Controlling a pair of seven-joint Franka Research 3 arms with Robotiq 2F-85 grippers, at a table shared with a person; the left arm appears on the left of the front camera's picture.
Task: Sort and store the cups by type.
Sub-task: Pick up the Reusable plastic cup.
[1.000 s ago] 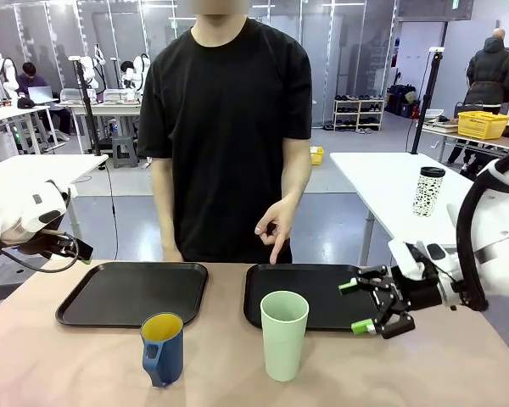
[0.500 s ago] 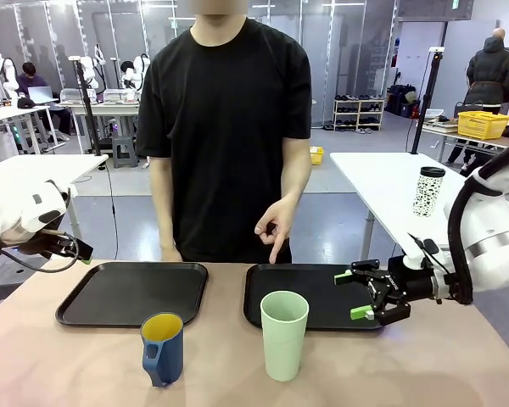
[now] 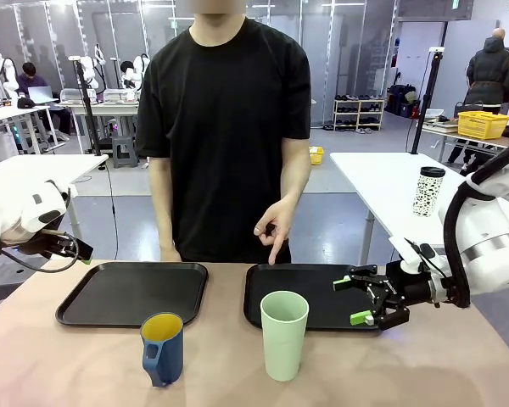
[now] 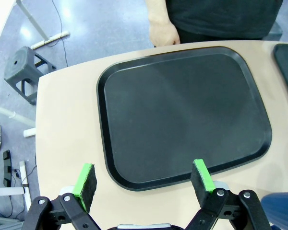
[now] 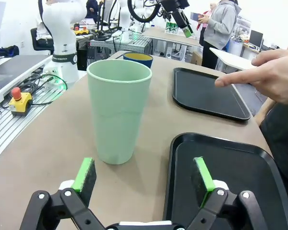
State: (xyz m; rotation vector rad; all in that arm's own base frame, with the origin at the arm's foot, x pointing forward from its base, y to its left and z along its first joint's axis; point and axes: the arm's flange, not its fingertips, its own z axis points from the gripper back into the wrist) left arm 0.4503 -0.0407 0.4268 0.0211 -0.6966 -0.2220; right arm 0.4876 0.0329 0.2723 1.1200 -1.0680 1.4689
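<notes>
The tall mint-green tumbler (image 3: 284, 335) (image 5: 119, 117) stands upright on the table in front of the right black tray (image 3: 314, 301). To its left stands the dark blue mug (image 3: 162, 348) (image 5: 138, 58), yellow inside, in front of the left black tray (image 3: 131, 292). My right gripper (image 3: 357, 298) (image 5: 144, 173) is open and empty, low over the right tray's right edge, pointing at the tumbler from a short gap. In its wrist view my left gripper (image 4: 144, 173) hangs open above the left tray (image 4: 182, 115), with the mug's rim (image 4: 282, 211) in the corner.
A person stands at the far side, with one hand (image 3: 274, 229) (image 5: 269, 74) pointing a finger down at the right tray's far edge. A black-and-white patterned tumbler (image 3: 427, 191) stands on another table behind. My left arm (image 3: 30, 222) is raised off the table's left edge.
My right gripper has turned a little over the right tray's edge, almost in place. The left arm, both cups and the person's hand have stayed where they were.
</notes>
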